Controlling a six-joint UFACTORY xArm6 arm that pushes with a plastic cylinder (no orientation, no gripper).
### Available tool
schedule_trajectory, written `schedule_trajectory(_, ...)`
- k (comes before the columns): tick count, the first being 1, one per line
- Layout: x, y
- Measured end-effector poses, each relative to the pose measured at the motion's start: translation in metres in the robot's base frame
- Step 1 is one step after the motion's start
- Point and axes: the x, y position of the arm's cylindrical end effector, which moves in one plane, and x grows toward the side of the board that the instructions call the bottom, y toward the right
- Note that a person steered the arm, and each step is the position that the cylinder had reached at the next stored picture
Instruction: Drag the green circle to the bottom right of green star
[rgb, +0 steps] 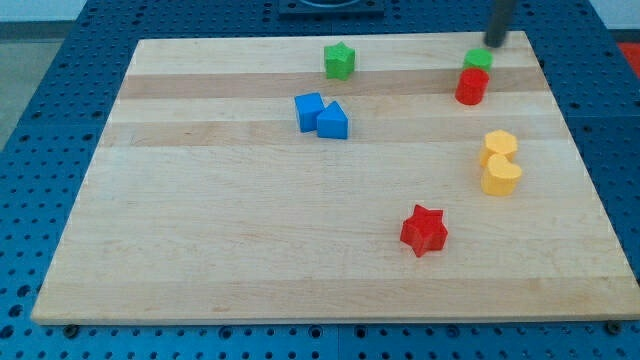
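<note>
Your rod cut off by the view's top, my tip (495, 43) bare, holding nothing, green circle (478, 61) just below-left of it, half hidden behind the red cylinder (471, 87), green star (339, 60) far to its left.

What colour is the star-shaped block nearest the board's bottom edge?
Red: the red star, shown in the camera view.
</note>
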Motion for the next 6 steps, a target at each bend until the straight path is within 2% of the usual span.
schedule_trajectory(1, 0.035, 0.014)
schedule_trajectory(2, 0.051, -0.061)
schedule_trajectory(3, 0.051, -0.171)
schedule_trajectory(4, 0.051, -0.226)
schedule_trajectory(5, 0.048, -0.214)
schedule_trajectory(6, 0.034, -0.154)
